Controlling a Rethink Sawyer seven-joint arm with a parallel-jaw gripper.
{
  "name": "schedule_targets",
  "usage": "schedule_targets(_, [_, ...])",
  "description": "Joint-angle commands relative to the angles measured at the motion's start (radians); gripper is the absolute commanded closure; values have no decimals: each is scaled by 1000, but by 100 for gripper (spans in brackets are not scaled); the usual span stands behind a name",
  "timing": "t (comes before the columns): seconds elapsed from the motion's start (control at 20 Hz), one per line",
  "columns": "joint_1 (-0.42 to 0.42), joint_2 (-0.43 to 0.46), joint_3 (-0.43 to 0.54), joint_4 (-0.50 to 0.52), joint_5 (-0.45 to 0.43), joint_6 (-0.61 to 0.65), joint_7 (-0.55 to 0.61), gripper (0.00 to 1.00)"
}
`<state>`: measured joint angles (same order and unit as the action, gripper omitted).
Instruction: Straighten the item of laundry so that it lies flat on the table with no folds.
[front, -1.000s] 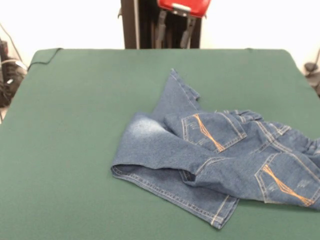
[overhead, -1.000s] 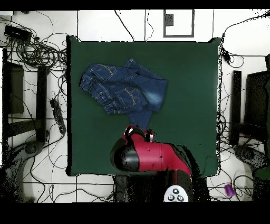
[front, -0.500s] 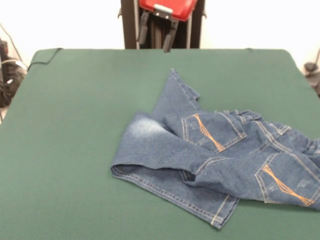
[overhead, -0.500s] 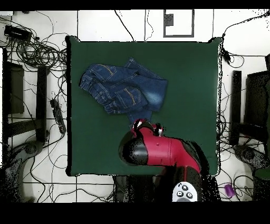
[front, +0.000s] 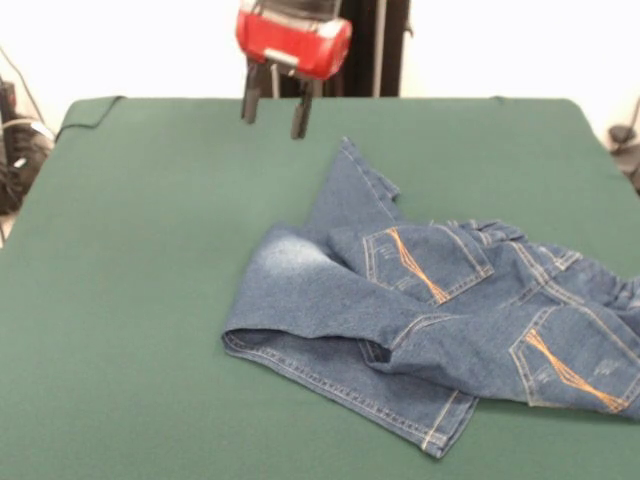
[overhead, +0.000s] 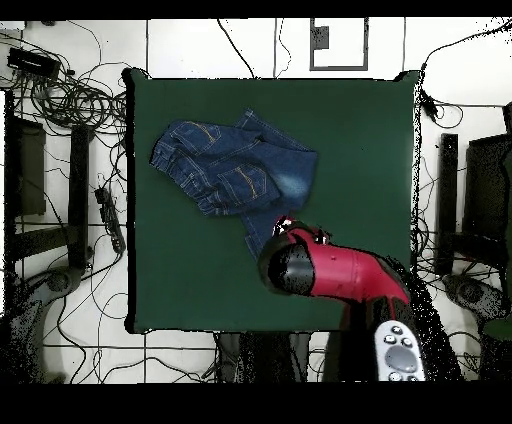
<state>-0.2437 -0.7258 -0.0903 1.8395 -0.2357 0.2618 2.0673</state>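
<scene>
Pincer: the gripper (front: 271, 112) hangs above the table (front: 150, 300), fingers spread, holding nothing.
Jeans: the jeans (front: 430, 320) lie crumpled, one cuff just beside the pincer.

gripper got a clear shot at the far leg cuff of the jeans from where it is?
Probably yes. The gripper hangs open above bare table, beside the jeans leg cuff; nothing stands between them.

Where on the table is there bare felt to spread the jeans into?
In the front view, the table is bare left of the jeans, and along the far edge right of the open gripper. The right side is crowded: the jeans run off frame.
</scene>
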Motion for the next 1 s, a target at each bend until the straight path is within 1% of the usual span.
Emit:
schedule_targets(0.05, [-134, 131, 319, -45, 54, 50, -36, 0])
schedule_targets(0.2, [-182, 129, 394, -45, 53, 92, -57, 0])
schedule_targets(0.4, [-196, 115, 431, -56, 41, 101, -40, 0])
schedule_targets(0.6, [-188, 87, 435, -66, 44, 105, -6, 0])
schedule_targets(0.8, [-175, 61, 440, -54, 60, 122, 26, 0])
schedule_targets(1.0, [-135, 23, 419, -47, 84, 146, 74, 0])
